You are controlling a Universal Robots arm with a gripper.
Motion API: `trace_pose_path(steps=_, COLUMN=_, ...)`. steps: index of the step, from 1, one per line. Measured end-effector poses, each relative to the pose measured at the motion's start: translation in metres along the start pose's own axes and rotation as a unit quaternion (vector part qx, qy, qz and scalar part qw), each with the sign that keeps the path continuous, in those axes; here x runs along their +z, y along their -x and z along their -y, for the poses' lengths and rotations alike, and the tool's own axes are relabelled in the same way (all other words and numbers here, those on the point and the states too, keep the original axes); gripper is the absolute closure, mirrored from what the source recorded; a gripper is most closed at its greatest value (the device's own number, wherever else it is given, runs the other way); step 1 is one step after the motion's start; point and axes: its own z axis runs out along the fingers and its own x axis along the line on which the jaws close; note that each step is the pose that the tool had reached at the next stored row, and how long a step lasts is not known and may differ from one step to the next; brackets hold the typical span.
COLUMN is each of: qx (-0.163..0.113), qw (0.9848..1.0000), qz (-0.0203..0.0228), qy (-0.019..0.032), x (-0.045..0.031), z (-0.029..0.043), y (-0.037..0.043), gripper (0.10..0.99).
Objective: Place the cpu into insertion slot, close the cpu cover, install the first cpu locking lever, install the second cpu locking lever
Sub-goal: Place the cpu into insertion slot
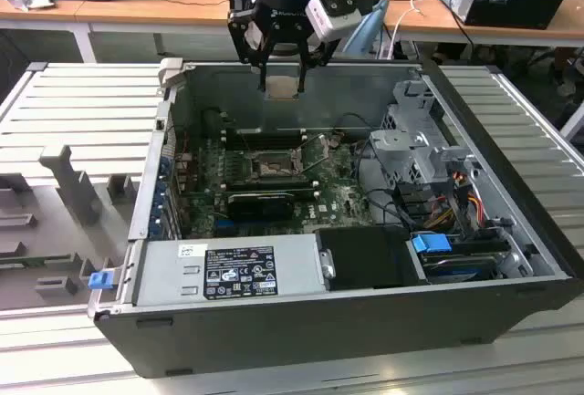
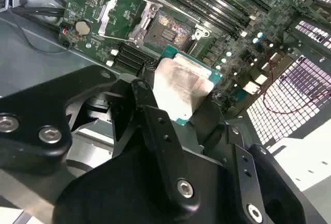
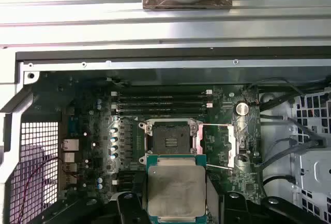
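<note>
The cpu (image 3: 176, 195) — flat square, matte silver-beige top on a green rim — clamped by two opposite edges between the black fingers (image 2: 140, 95) of the gripper (image 1: 284, 74), closed tight onto it, aloft over the open computer case (image 1: 365, 327). Inside that grey steel box: green motherboard (image 1: 342, 202), boxy power supply (image 1: 228, 272), long narrow memory slots (image 3: 160, 102). Well below the chip, the insertion slot (image 3: 173, 140) — dark pin field exposed, silvery frame around it. Just beside it, the cpu cover (image 2: 104, 16), thin metal with a square window, swung up.
</note>
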Motion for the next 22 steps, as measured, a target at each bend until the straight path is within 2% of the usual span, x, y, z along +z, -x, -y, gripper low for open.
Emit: trace_pose_path(steps=22, qx=0.036, qw=0.9994, qz=0.0032, qy=0.0006, x=0.0, z=0.0, y=0.0, gripper=0.545)
